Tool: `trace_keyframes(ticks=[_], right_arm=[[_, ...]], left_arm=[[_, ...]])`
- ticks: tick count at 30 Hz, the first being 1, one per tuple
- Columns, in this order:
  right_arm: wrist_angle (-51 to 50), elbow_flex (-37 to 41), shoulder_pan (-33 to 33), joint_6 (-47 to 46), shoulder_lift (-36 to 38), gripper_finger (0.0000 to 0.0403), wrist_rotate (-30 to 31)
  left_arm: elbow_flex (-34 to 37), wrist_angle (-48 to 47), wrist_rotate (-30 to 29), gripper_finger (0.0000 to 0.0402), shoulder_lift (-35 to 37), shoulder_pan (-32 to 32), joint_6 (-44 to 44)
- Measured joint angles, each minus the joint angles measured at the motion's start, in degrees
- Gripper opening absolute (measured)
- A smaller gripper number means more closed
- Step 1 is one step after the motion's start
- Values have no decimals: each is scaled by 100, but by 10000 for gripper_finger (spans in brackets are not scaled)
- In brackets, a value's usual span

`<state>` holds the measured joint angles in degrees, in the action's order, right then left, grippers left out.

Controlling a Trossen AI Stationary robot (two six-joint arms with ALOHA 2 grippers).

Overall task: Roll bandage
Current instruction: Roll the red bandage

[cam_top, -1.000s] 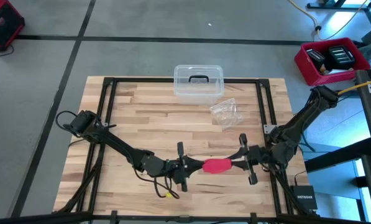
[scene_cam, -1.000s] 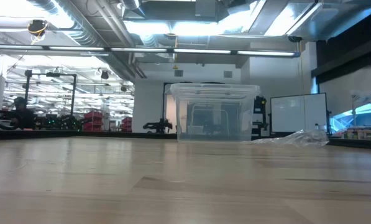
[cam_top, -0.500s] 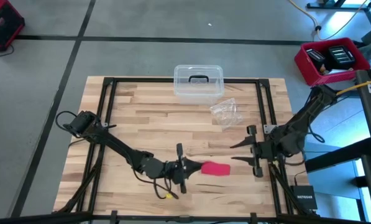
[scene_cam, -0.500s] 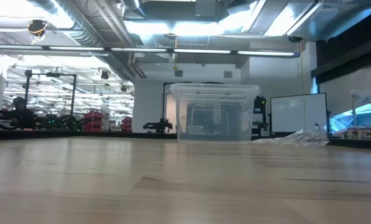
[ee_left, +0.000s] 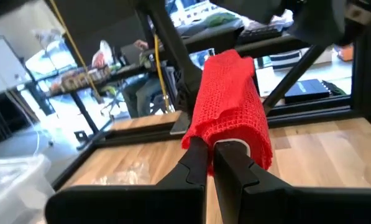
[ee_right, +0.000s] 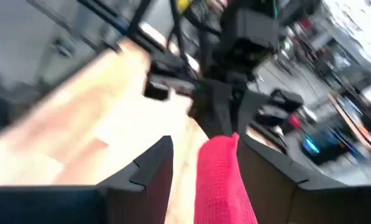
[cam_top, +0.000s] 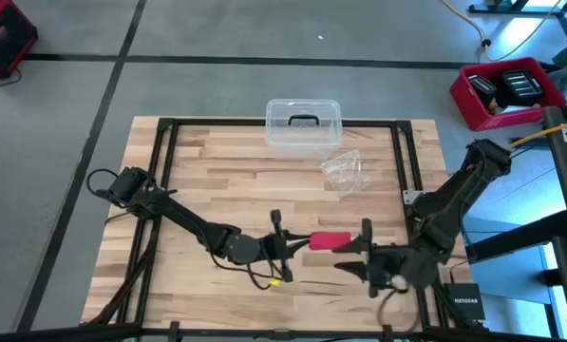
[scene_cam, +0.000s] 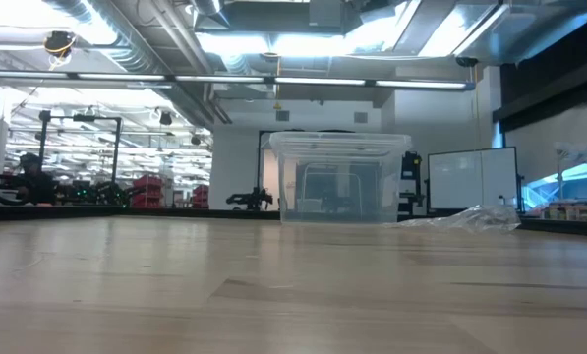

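Bright, even overhead light across the table (cam_top: 217, 180); shadows faint.
Ceiling strip lights (scene_cam: 273, 44) glare in the low view, near boards soft. Right wrist view is smeared by motion blur, the bandage (ee_right: 219, 177) between its fingers indistinct. Left wrist view is sharp at the bandage, the room beyond hazy.

bare table (cam_top: 217, 180) left; box (cam_top: 303, 124), wrapper (cam_top: 345, 173) behind

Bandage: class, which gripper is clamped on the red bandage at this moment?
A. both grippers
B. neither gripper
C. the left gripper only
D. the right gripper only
C: the left gripper is pinched shut on the bandage, while the right gripper stands with its fingers spread on either side of the free end.
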<state>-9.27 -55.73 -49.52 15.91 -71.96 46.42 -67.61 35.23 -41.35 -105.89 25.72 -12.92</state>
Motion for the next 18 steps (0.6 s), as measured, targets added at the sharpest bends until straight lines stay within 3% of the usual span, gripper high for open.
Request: trace_keyframes(ticks=[6,12,18], right_arm=[[-1276,-544,238,-720,-453,164,387],[-1318,-565,563,-1036,-432,121,-206],[-1356,-559,646,-1103,-425,74,-254]], left_arm=[[-2,-172,-2,2,0,20,19],[-4,-177,3,4,0,95,-89],[-4,-178,-19,3,-2,114,-145]])
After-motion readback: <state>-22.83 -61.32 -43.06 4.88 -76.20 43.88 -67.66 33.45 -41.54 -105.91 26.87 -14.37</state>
